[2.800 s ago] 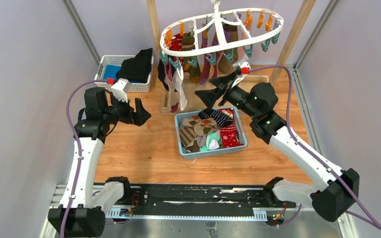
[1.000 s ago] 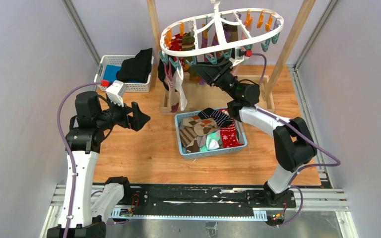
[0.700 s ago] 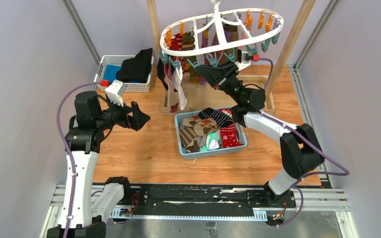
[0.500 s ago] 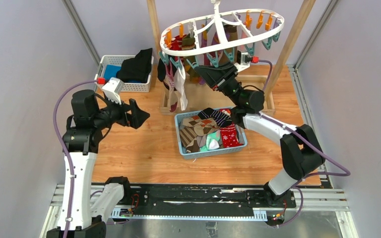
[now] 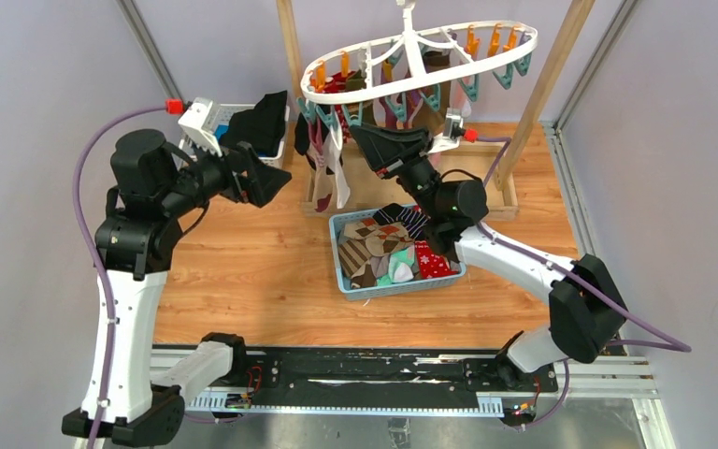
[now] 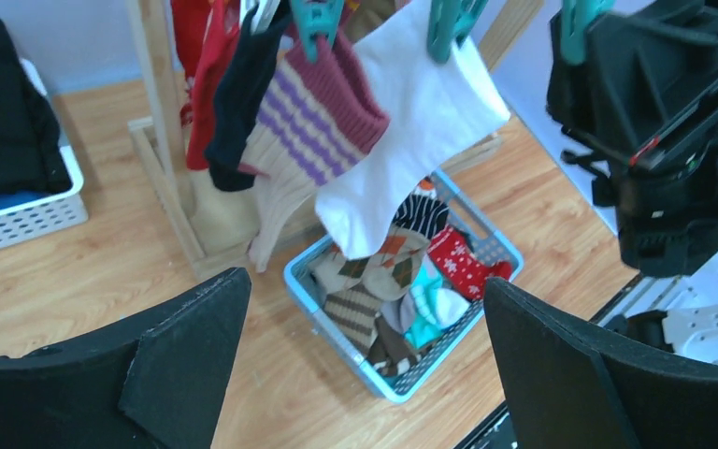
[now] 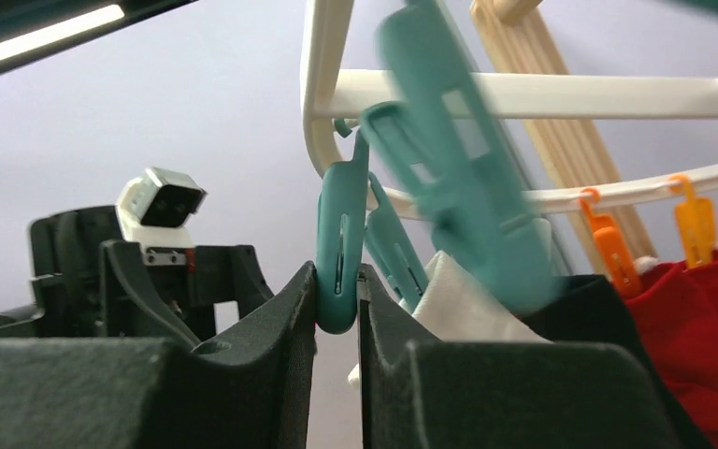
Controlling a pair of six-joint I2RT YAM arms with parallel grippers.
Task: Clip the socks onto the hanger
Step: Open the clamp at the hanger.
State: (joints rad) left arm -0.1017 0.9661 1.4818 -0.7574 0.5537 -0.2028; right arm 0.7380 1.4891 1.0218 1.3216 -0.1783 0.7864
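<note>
Step in hand: right gripper pinches a teal clip hanging from the hanger, gripping it by its lower end; no sock in this grip.
Left gripper: left gripper spread wide, holding nothing, raised at 9 o'clock of the hanger.
Next move: likely needs the empty left gripper brought up to the hanger, then the pinch let go.
Hanger: white oval, tilted, hung at 12 o'clock over the table; orange and teal clips, several socks already pegged.
Socks: loose socks heaped in blue basket at table centre; white sock and striped one hang clipped.
</note>
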